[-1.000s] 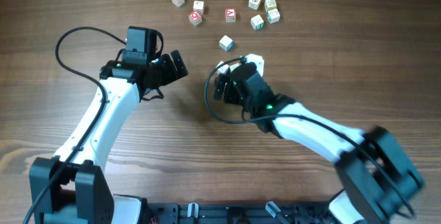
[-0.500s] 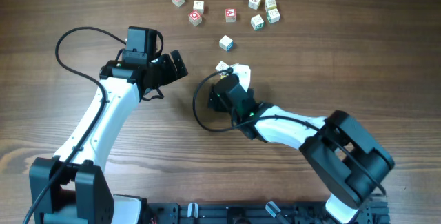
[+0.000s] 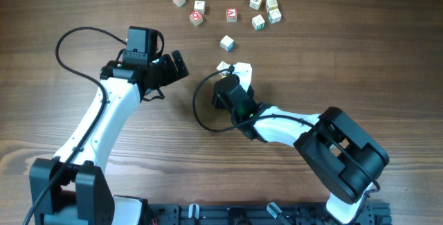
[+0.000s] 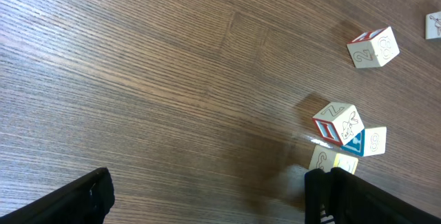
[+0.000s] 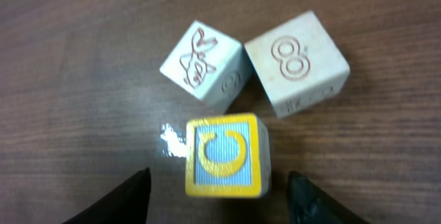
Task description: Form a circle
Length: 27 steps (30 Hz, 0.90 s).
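**Letter blocks scattered on a wooden surface, no ring formed**

Left: the left arm [image 3: 104, 124] reaches up over the brown wood surface [image 3: 62, 3]. The left end effector [image 3: 177, 65] is released, its jaws spread wide with nothing between them. In the left wrist view one of its dark fingers [image 4: 72, 200] sits at the bottom edge over bare wood.

Upper centre: a loose scatter of blocks [image 3: 232, 14] lies along the far side in an irregular spread, not a circle. A single block [image 3: 227, 43] stands apart below the scatter, between it and the right end effector.

Centre: a cluster of three blocks [image 3: 222, 66] sits just under the right end effector [image 5: 220, 179].

- In the right wrist view the yellow block [image 5: 226, 155], marked with a C, lies flat between the two fingertips [image 5: 134, 196].
- A strip of wood shows on each side of the yellow block, so the jaws bracket it without gripping.
- Just beyond it are a pale block with a line drawing [image 5: 203, 69] and a pale block marked 8 [image 5: 296, 62]. These two meet corner to side.

Right: the right arm [image 3: 291, 124] stretches from the lower right toward the cluster.
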Each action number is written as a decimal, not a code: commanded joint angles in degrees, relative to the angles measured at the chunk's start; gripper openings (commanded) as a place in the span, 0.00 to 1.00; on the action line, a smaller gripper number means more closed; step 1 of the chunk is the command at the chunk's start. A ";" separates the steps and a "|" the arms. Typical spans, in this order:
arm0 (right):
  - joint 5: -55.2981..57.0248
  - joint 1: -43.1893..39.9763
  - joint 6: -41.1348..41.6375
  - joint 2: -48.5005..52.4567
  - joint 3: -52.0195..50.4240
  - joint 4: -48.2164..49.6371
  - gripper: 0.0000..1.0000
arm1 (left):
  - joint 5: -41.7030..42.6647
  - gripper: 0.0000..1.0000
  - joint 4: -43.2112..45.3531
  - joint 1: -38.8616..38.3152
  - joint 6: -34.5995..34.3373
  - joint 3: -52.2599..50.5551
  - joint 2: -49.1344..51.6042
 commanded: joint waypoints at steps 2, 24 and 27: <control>2.73 -0.26 -2.51 1.46 -0.02 1.46 0.57 | -0.59 1.00 -0.02 0.15 1.09 -0.07 -0.07; 3.93 -0.24 -2.69 3.10 0.07 2.95 0.34 | -0.59 1.00 -0.02 0.15 1.09 -0.07 -0.07; 3.91 -0.24 -2.69 3.08 0.50 2.82 0.30 | -0.59 1.00 -0.02 0.15 1.09 -0.07 -0.07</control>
